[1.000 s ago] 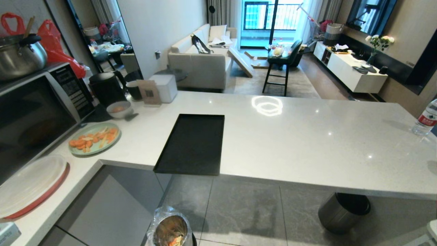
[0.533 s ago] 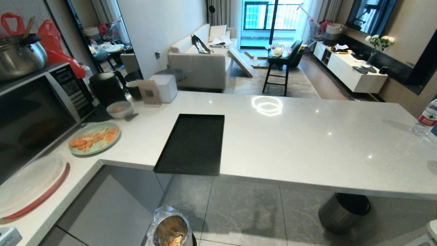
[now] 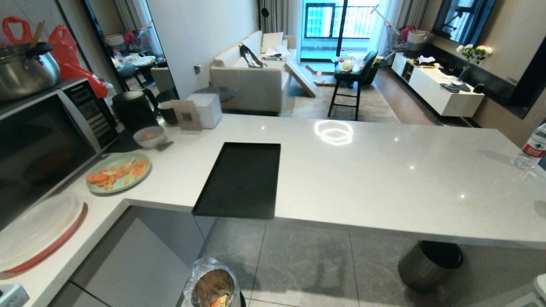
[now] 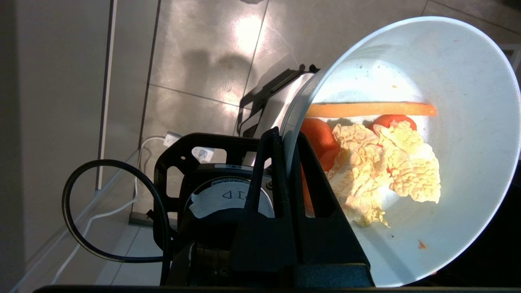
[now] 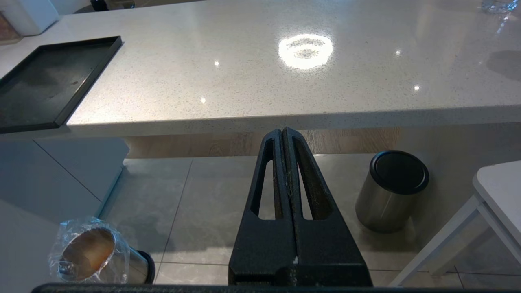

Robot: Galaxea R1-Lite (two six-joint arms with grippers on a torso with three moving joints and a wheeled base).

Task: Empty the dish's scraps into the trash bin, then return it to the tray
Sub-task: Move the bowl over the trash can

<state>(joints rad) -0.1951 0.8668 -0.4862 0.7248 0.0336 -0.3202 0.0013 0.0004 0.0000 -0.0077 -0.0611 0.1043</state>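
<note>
Two bins are flanking the scene as the left gripper [image 4: 287,138], its fingers clamped on the rim of the dish [image 4: 460,134], is holding the pale bowl roughly upright over the tiled floor [image 4: 203,49]. Inside the dish, the scraps [image 4: 382,162], crinkled pale yellow pieces, orange chunks and one long orange strip, are lying on the bottom. Well away from the dish, the tray [image 3: 241,179] is lying bare on the white counter [image 3: 384,170], its near short edge reaching the counter's front lip, with wide open countertop stretching to its right as far as a water bottle [image 3: 531,147]. Left of the tray, a green plate [image 3: 118,172] of orange sticks and a greyish bowl [image 3: 149,136] are sitting before a microwave [image 3: 47,136]. Below the tray, on the floor, the trash bin [image 3: 213,285] with its clear liner is standing close to the cabinet front, orange bits showing inside; open tiles are separating it from the darker bin [image 3: 428,264], which is tucked under the counter's overhang to the right of the tray. The right gripper [image 5: 286,134] is held higher than the counter edge, right of the tray, its fingers pressed together on nothing. Compared with a second ago, tray, plates and both bins are sitting in the same spots, and neither arm is showing in the head view.
</note>
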